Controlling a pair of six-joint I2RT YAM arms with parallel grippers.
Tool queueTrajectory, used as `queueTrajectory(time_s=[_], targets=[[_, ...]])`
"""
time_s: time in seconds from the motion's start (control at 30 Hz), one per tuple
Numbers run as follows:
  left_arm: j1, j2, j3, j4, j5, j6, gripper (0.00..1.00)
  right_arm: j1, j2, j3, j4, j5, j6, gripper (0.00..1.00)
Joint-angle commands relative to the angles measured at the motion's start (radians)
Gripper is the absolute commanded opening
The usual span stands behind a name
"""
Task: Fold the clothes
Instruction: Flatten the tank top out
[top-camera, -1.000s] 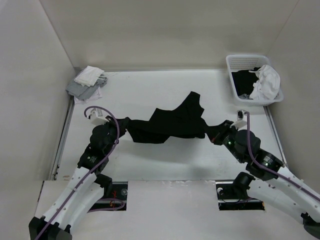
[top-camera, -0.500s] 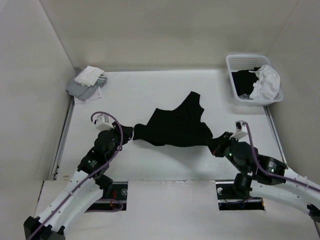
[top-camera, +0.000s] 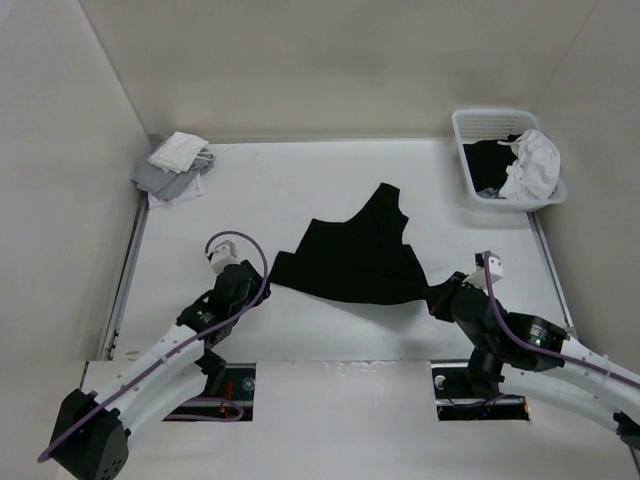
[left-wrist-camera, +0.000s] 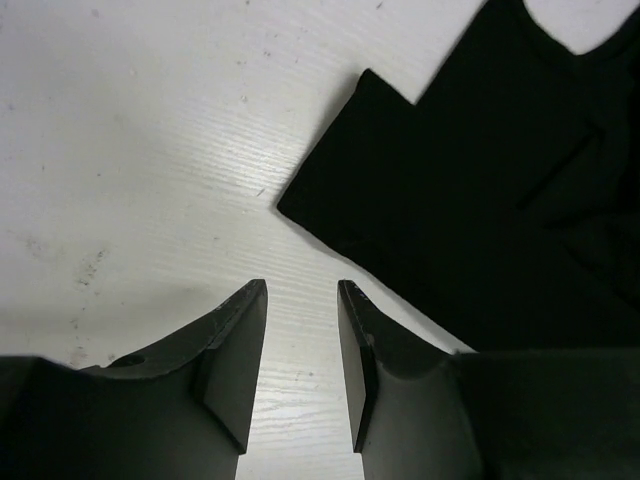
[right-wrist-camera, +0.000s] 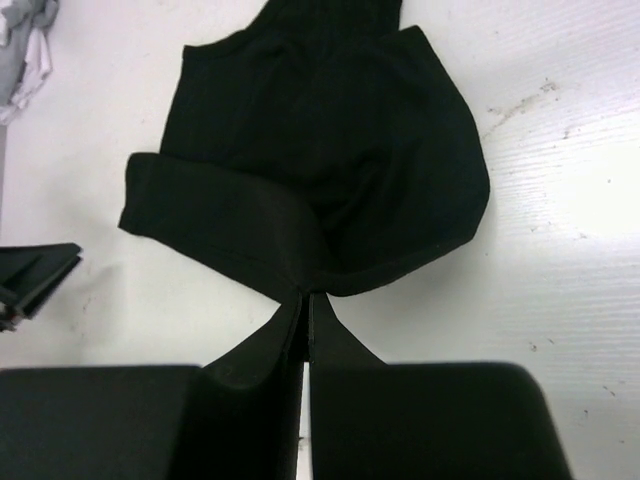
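The clothes (top-camera: 355, 255), a plain black garment, lie spread in the middle of the white table. My left gripper (top-camera: 260, 284) is open just off the garment's near left corner, with only bare table between its fingers (left-wrist-camera: 240, 350). In the left wrist view, the garment (left-wrist-camera: 480, 190) fills the upper right, apart from the jaws of the gripper (left-wrist-camera: 300, 288). My right gripper (top-camera: 438, 296) is shut on the garment's near right corner. In the right wrist view, the cloth (right-wrist-camera: 330, 150) bunches into the pinched tips of that gripper (right-wrist-camera: 305, 298).
A white plastic basket (top-camera: 462, 150) holding white and dark cloth stands at the back right. A pile of white and light-grey cloths (top-camera: 175, 165) lies in the back left corner. Walls close in the table on three sides.
My left gripper opened and let go of the garment's left corner, then drew back toward the near edge. The garment's left part dropped flat. The right gripper pulled its corner nearer.
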Motion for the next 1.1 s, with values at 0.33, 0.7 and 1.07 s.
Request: queueTrajectory(time_s=[0.33,0.7,1.07], targets=[[0.020,0.388,0.050,0.345,-0.008,0.084,0.32,-0.060,0.018,-0.036,0.183,-0.084,-0.074,0.04],[0.020,0.501,0.049,0.419,-0.018,0.104,0.26,-0.060,0.029,-0.033,0.206,-0.084,-0.081,0.04],[0.035,0.429,0.060,0.471,-0.039,0.132,0.01,-0.062,0.053,-0.029,0.272,-0.109,-0.120,0.03]])
